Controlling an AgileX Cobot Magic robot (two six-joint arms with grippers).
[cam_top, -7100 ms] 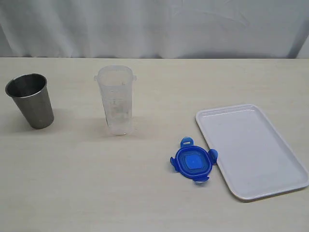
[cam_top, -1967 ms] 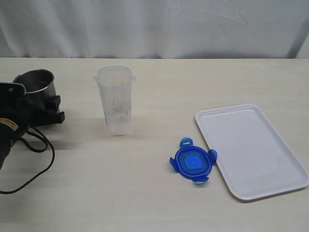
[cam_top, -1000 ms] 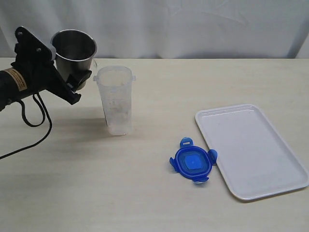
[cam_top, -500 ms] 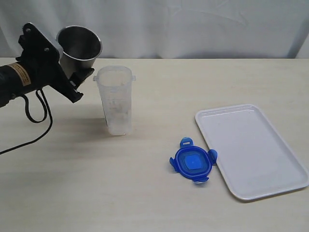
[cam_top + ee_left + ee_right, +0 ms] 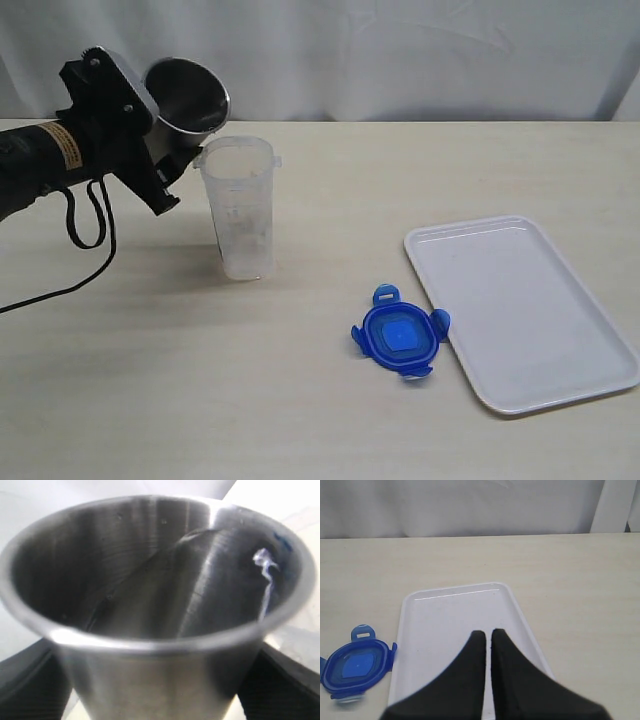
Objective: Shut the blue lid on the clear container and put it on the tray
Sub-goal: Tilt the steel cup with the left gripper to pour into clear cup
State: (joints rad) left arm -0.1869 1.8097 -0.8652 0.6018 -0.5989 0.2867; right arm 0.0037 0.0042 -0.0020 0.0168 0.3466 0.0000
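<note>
The left gripper [image 5: 175,138] grips the tilted cup [image 5: 190,95], jaws wide, far left of the tray [image 5: 520,300]; its far finger is hidden behind the cup. The container [image 5: 240,205] stands open, well left of the tray; the lid [image 5: 400,338] lies just beside the tray's left edge. The right gripper [image 5: 488,634], pinched closed and empty, hovers short of the tray, outside the exterior view.
</note>
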